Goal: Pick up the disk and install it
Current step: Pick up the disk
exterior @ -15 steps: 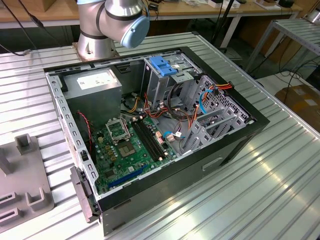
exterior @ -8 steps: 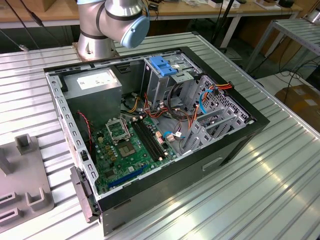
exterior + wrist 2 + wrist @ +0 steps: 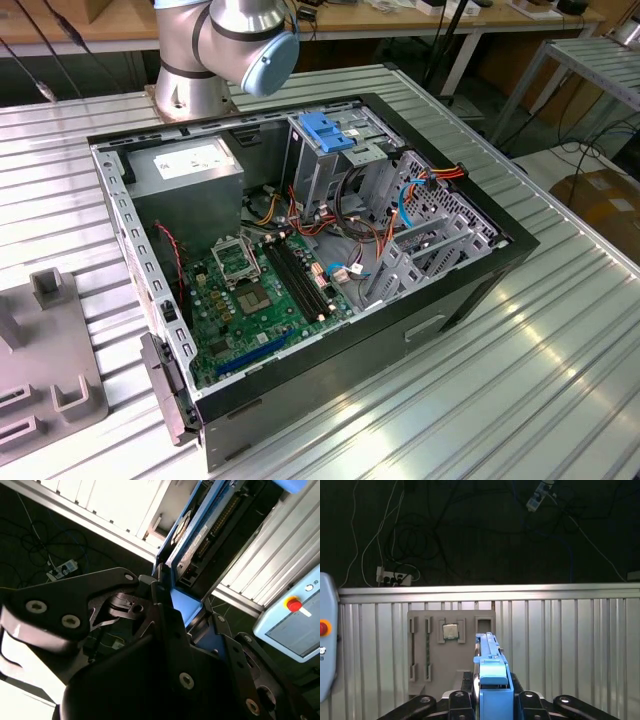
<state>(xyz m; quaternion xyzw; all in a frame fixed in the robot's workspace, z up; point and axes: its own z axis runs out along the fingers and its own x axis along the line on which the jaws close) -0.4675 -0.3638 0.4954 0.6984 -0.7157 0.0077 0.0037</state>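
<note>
- Between the fingers of the claw [image 3: 492,687], pinched at one end, the disk [image 3: 487,647] stands edge-on over the ribbed surface [image 3: 570,645].
- With so short a hold, it could pivot or slip out.
- Its blue rails [image 3: 186,607], entering the drive cage [image 3: 320,175] askew, would likely jam.
- Loose cables [image 3: 350,215] beside the cage could snag it.

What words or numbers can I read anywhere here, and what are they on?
No text reads clearly enough to quote.
White label on the power supply, exterior view: print too small.
Label on the disk, second wrist view: blurred.
Marks by the red button on the control box: too small.
</note>
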